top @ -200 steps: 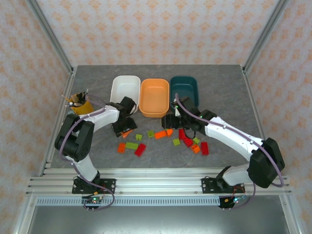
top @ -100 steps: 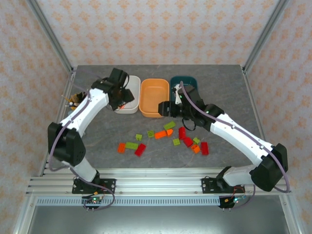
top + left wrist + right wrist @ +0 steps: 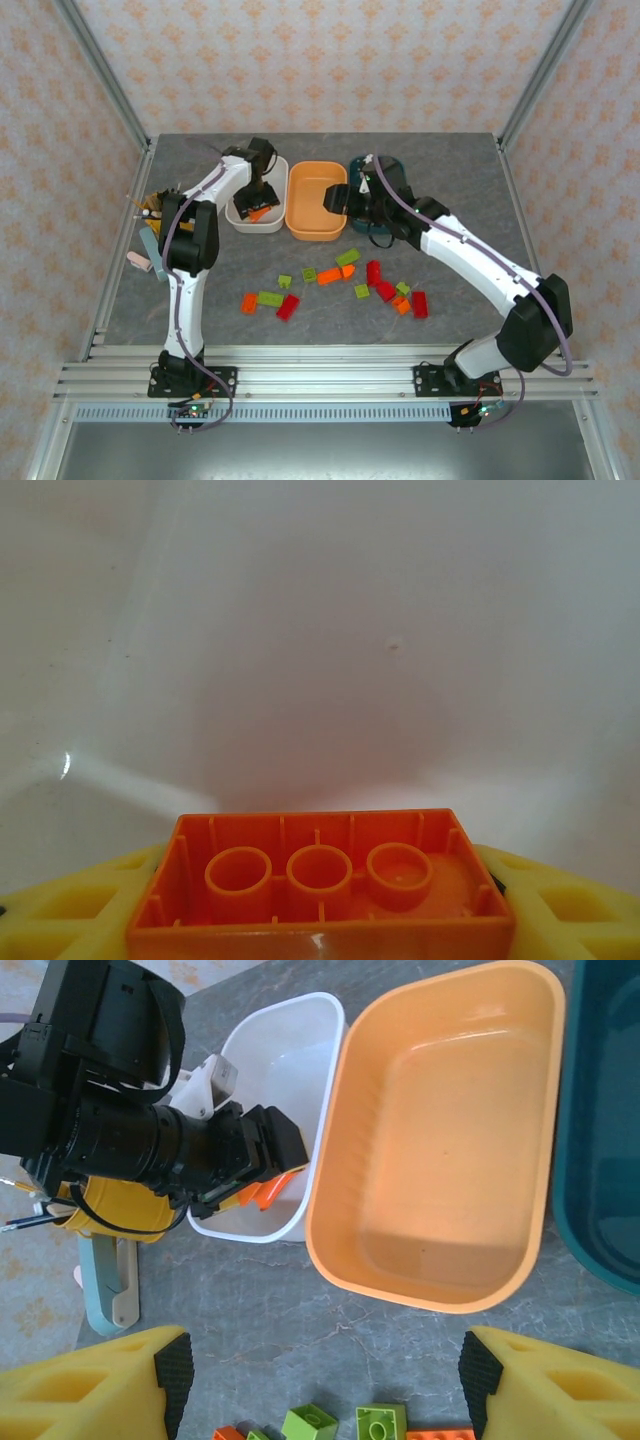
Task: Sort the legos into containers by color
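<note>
One orange rectangular plastic brick (image 3: 318, 890) is clamped, hollow underside toward the wrist camera, in the left gripper (image 3: 260, 203). It hangs at the upper left of the top view, over the inside of the white shallow plastic tub (image 3: 295, 1070).

We judge three hazards:
- Letting go here drops an orange piece into the white tub while the orange shallow plastic tub (image 3: 450, 1160) stands just beside it. If colours are meant to match, that is a mis-sort.
- The brick hangs near the tub's lower wall, so it may strike the rim and tumble out.
- The right gripper (image 3: 327, 1365) is spread wide and holds nothing, and it is near the left one, so a crossing move risks contact.

Contents: we see nothing in the orange tub, nothing in the visible part of the dark teal plastic tub (image 3: 605, 1140), and nothing on the white tub's floor where it shows. The red, orange and lime-green loose bricks (image 3: 340, 275) lie on the table at lower centre.
</note>
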Robot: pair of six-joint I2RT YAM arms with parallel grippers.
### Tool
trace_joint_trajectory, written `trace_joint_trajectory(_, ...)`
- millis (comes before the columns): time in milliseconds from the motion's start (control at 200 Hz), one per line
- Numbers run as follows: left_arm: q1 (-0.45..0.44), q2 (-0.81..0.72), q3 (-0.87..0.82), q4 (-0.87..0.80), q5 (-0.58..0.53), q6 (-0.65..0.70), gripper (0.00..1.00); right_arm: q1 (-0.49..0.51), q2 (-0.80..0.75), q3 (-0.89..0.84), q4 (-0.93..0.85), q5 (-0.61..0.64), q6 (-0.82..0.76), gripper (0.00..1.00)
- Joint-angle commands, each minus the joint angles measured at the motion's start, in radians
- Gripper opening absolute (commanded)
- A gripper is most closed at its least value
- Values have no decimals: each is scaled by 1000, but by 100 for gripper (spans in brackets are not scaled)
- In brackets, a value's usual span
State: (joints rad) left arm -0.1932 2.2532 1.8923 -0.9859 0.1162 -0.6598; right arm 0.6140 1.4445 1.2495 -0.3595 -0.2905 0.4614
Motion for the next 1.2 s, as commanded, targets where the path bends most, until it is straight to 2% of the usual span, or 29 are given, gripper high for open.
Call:
trace_joint_trajectory(0,11,-4,31,-53,-6,23,68,-8,-55,-55,-67,29,12,72)
trace_joint_trajectory(255,11,-79,5,-41,-13,27,80,-25,-181,-144,-210,99,-27,72)
trace_joint_trajectory(360,9,-130,15,-46,-9,19,88,-41,-224,-149,-346,169,-17,72)
trace_joint_trajectory(495,-22,-257,-6,-33,-9,19,90,-113,-209,-149,-573,232,78,68)
trace_joint_trajectory(580,-86,-367,-76,14,19,37,89,-184,-191,-202,-616,177,162,65)
trace_joint_trajectory(716,-237,-569,-286,149,63,74,90,-255,-147,-309,-525,56,316,58)
trace_joint_trajectory(951,-458,-877,-670,402,168,47,89,-261,-13,-335,-492,-8,464,47)
trace_joint_trajectory(1061,-518,-963,-769,438,171,12,89,-261,5,-376,-475,-19,500,45)
trace_joint_trajectory(1196,-538,-1013,-821,444,160,-16,89,-261,9,-390,-477,-14,502,46)
